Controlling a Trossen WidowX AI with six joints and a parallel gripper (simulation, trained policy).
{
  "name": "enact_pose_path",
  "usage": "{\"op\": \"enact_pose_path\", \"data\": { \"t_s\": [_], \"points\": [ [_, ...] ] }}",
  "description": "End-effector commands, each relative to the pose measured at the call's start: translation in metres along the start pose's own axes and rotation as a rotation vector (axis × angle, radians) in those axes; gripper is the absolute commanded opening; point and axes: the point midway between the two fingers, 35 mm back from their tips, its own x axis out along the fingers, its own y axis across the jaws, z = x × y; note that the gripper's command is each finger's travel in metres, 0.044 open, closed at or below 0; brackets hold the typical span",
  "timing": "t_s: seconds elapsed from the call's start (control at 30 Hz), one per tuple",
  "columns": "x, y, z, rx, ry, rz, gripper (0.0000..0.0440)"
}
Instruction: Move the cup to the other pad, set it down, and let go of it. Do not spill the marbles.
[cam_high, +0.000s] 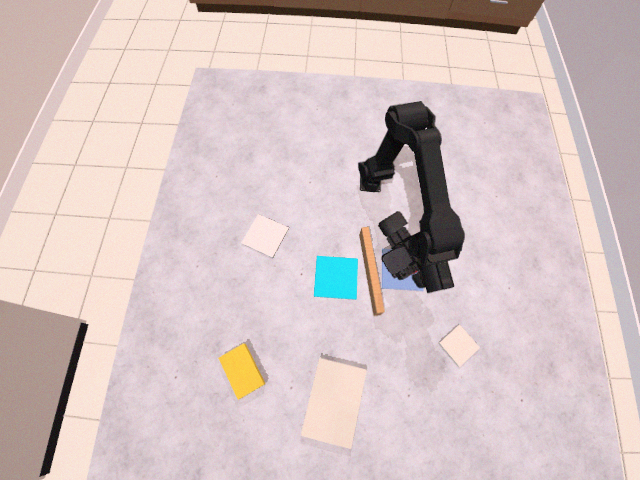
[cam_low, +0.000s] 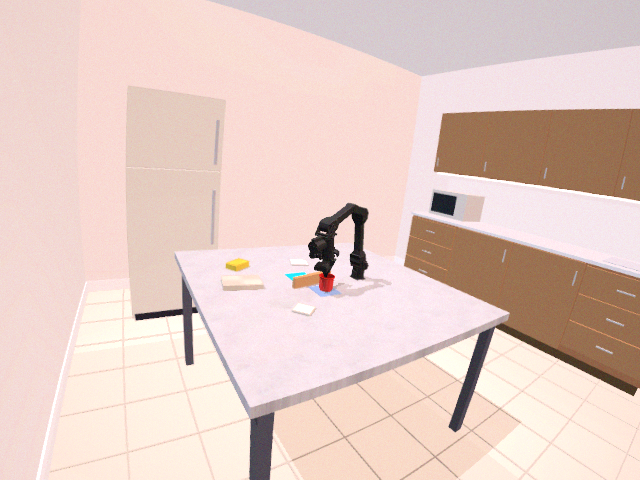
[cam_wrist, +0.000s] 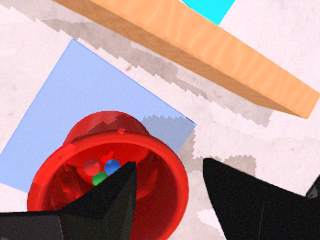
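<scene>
Table: pale, mottled, beneath the wooden bar.
Arm: black, arched on the blue pad's side of the bar.
Gripper: same side; jaws parted, grasping nothing, one fingertip over the cup's mouth, the other outside its rim.
Wooden bar: landmark, lay between the pads.
Cyan pad: bare, across the bar from the cup.
Blue pad: opposite side.
Cup: red, stood upright on the blue pad, near the bar.
Marbles: blue, green, reddish, inside the cup.

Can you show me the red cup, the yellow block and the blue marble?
Red cup (cam_low: 326, 283) (cam_wrist: 109, 125): exterior and wrist, its outer side.
Yellow block (cam_high: 241, 370) (cam_low: 237, 264): top and exterior, upper face.
Blue marble (cam_wrist: 112, 166): wrist, visible middle.
</scene>
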Motion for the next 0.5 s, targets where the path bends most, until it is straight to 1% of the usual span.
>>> {"op": "enact_pose_path", "data": {
  "t_s": [0.0, 0.23, 0.37, 0.47],
  "points": [
    [0.017, 0.001, -0.002, -0.021, 0.001, -0.027, 0.0173],
    [0.043, 0.003, -0.005, -0.069, 0.007, -0.040, 0.0168],
    [0.051, 0.004, -0.005, -0.102, 0.001, -0.032, 0.0074],
    [0.052, 0.005, -0.003, -0.118, -0.007, -0.022, 0.0022]
  ]
}}
